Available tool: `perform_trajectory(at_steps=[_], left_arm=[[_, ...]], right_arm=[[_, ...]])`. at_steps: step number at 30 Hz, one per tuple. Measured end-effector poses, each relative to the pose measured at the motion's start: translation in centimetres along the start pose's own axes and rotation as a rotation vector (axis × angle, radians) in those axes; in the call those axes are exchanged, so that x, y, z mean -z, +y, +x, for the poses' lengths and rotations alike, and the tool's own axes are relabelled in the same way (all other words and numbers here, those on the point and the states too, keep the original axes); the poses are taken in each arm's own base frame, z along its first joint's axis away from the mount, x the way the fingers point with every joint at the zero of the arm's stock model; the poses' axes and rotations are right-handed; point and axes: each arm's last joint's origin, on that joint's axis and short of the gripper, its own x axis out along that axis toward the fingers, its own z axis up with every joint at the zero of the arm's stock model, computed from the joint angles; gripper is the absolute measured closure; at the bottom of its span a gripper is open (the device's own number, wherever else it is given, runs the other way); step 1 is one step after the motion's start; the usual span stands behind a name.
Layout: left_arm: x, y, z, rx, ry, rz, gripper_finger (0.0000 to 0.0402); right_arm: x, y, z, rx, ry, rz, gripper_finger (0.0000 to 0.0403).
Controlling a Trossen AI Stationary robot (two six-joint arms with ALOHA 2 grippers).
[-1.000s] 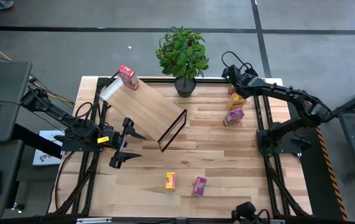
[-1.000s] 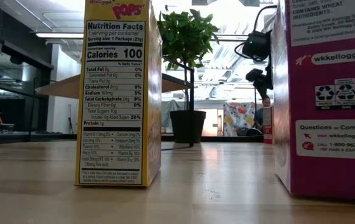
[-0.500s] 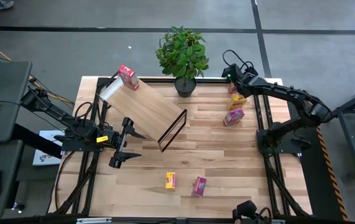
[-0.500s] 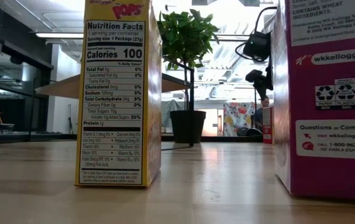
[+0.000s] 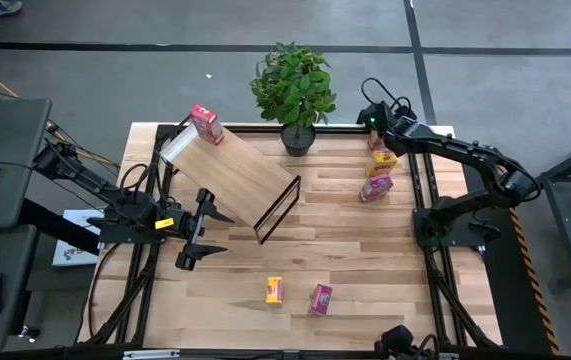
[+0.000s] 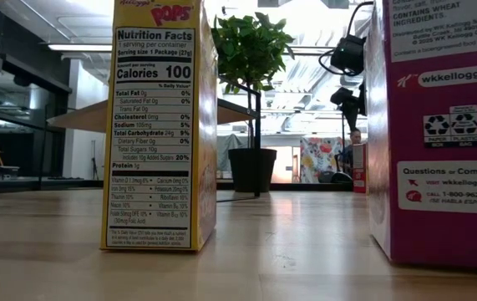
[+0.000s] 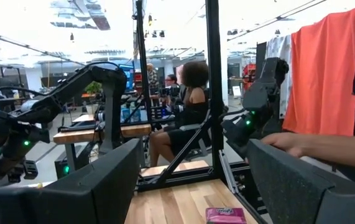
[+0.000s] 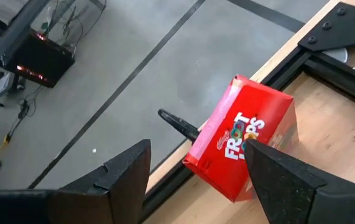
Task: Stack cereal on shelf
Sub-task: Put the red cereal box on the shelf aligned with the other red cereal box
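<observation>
The shelf point(image 5: 233, 172) is a slanted light-wood board on a black wire frame at the table's far left. One red cereal box point(image 5: 205, 123) rests on its high far corner. My right gripper point(image 8: 197, 145) hangs open above a second red box point(image 8: 245, 146), which lies near the table's far right edge point(image 5: 375, 143); the fingers do not touch it. A yellow box point(image 5: 384, 159) and a magenta box point(image 5: 375, 188) lie just nearer. Another yellow box point(image 5: 274, 290) and magenta box point(image 5: 321, 298) stand near the front edge. My left gripper point(image 5: 220, 234) waits open at the left.
A potted plant point(image 5: 293, 88) stands at the far edge between the shelf and the right-hand boxes. Black rails point(image 5: 423, 215) run along the table's left and right sides. Bare wood point(image 5: 345, 240) lies in the table's middle. In the left wrist view, people point(image 7: 189, 118) are in the room beyond.
My right gripper has not moved, staying above the red box. Its fingers stay open. The boxes and shelf have not moved.
</observation>
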Motion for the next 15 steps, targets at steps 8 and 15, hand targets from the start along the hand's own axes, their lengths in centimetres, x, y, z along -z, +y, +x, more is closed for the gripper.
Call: perform_trajectory(at_steps=[8,15], left_arm=[[0.00,0.00,0.00,0.000,0.000,0.000,0.0116],[0.01,0.00,0.00,0.000,0.000,0.000,0.0116]], right_arm=[[-0.19,-0.06,0.10,0.009,-0.015,-0.125,0.0151],[-0.30,-0.19,0.08,0.028,-0.056,-0.118,0.0112]])
